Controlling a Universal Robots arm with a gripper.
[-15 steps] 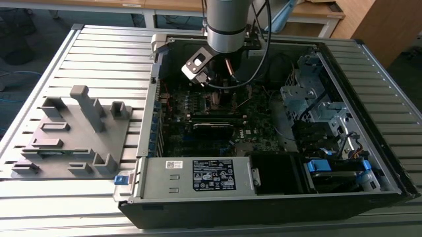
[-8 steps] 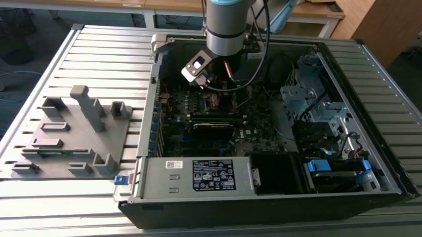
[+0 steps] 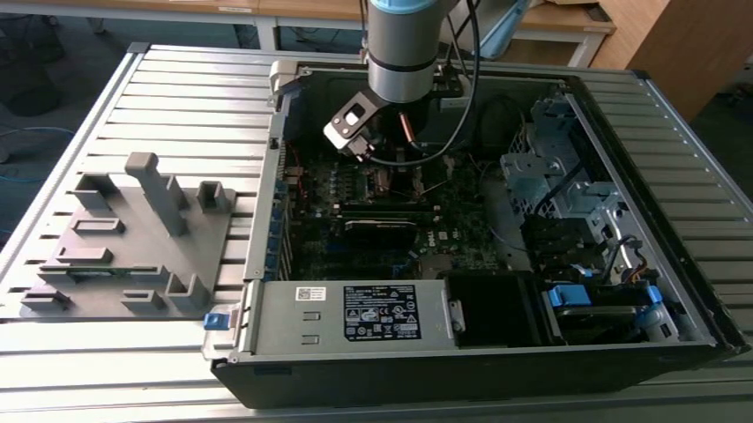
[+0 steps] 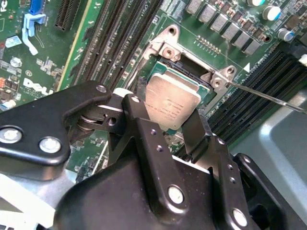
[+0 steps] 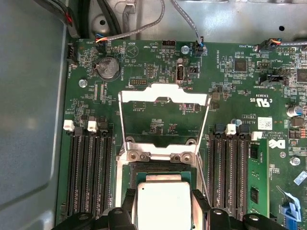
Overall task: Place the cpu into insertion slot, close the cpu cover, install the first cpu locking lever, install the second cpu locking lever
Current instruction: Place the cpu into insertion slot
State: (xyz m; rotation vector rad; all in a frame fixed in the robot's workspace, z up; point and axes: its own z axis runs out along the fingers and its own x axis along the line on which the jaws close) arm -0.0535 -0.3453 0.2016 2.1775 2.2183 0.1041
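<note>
Clasping the cpu [image 4: 172, 103], pincer [image 4: 168, 120] hangs over insertion slot [image 5: 153, 167] (cover [image 5: 165, 93] open).

The cpu [image 5: 163, 207], a flat square chip with a dull silver top, sits over the insertion slot [image 5: 154, 167], gripped on two opposite edges by the claw [image 5: 163, 199]. The slot's dark centre shows past one edge of the chip. The cpu cover [image 5: 165, 94], a thin silvery windowed frame, stands swung open at the slot's hinge side.

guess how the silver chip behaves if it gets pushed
Likely stiff: the chip is a flat, metal-topped square. Probably light, being thin. Its smooth edges might slip between the jaws closed on either side.
</note>
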